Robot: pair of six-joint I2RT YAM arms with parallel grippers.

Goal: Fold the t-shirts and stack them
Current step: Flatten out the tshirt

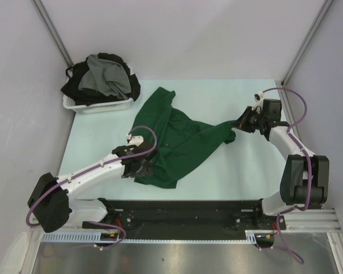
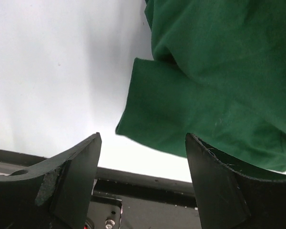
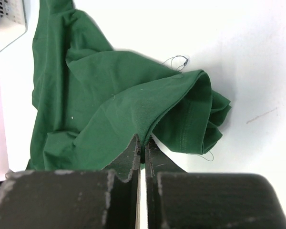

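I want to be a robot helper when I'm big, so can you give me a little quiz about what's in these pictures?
1. True or false: the right gripper is pinching the dark green t-shirt.
2. Where are the grey and black shirts piled? A. in the white basket; B. on top of the green one; C. between the two arm bases.
3. Fill the gap: the left gripper is ____ and holds nothing.

Key: 1 true; 2 A; 3 open.
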